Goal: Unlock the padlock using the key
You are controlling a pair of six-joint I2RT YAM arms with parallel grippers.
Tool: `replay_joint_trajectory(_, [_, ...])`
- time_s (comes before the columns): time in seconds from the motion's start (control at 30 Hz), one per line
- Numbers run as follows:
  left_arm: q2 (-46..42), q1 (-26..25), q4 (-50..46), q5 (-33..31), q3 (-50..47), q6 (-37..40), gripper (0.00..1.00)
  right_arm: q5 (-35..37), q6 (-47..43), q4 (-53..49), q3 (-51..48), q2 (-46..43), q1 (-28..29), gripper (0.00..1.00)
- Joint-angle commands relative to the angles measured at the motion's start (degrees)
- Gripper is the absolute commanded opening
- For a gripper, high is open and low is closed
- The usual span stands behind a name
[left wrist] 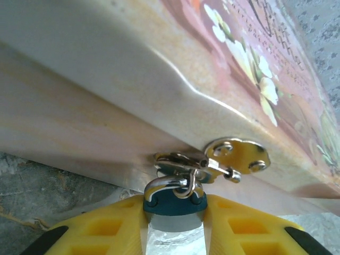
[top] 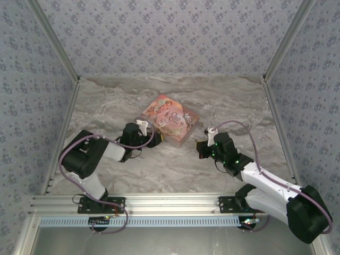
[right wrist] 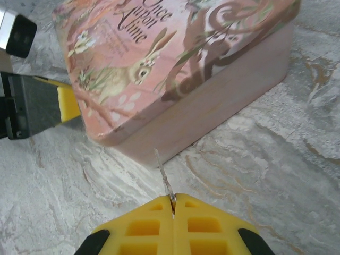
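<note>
A tiny teal padlock (left wrist: 174, 204) hangs by its silver shackle (left wrist: 169, 183) from a brass hasp (left wrist: 236, 155) on the side of the pink book-shaped box (left wrist: 159, 79). My left gripper (left wrist: 174, 226) is closing on the padlock, with a yellow finger on each side of its body. In the top view this gripper (top: 142, 128) sits at the box's left side. My right gripper (right wrist: 173, 206) is shut on the key (right wrist: 163, 172). The key's thin silver blade sticks forward toward the near corner of the box (right wrist: 159, 58), just short of touching it.
The pink box (top: 171, 119) lies at the middle of the marble table (top: 170, 170). My right gripper (top: 204, 141) is at its right side. Patterned walls close in the left, back and right. The left arm's black wrist (right wrist: 32, 103) is at the box's far corner.
</note>
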Motion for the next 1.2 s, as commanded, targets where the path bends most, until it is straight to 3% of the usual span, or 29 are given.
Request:
replay_joint_trajectory(0.0, [-3.39, -0.74, -0.37, 1.27, 2.89, -1.86, 0.3, 0.76, -1.05, 2.9, -0.23, 1.11, 1.36, 0.0])
replay_joint_trajectory(0.37, [-0.55, -1.05, 0.03, -0.51, 3.53, -2.18, 0.28, 1.63, -1.33, 3.16, 1.77, 4.19, 3.18, 0.0])
replay_joint_trajectory(0.57, [-2.07, -1.15, 0.58, 0.15, 3.3, -6.44, 0.24, 2.71, -2.23, 5.76, 0.61, 4.52, 5.21, 0.0])
replay_joint_trajectory(0.73, [-3.64, -1.71, -1.85, 0.81, 4.07, -12.51, 0.21, 7.65, -5.07, 11.32, -0.8, 5.42, 9.7, 0.0])
replay_joint_trajectory(0.97, [-5.31, -3.46, -5.24, 0.36, 5.34, -16.95, 0.2, 13.68, -9.58, 17.5, 1.01, 12.73, 16.06, 0.0])
replay_joint_trajectory(1.17, [-8.45, -4.05, -8.76, -1.89, 5.74, -20.13, 0.2, 15.56, -11.05, 21.98, 3.85, 20.21, 18.21, 0.0])
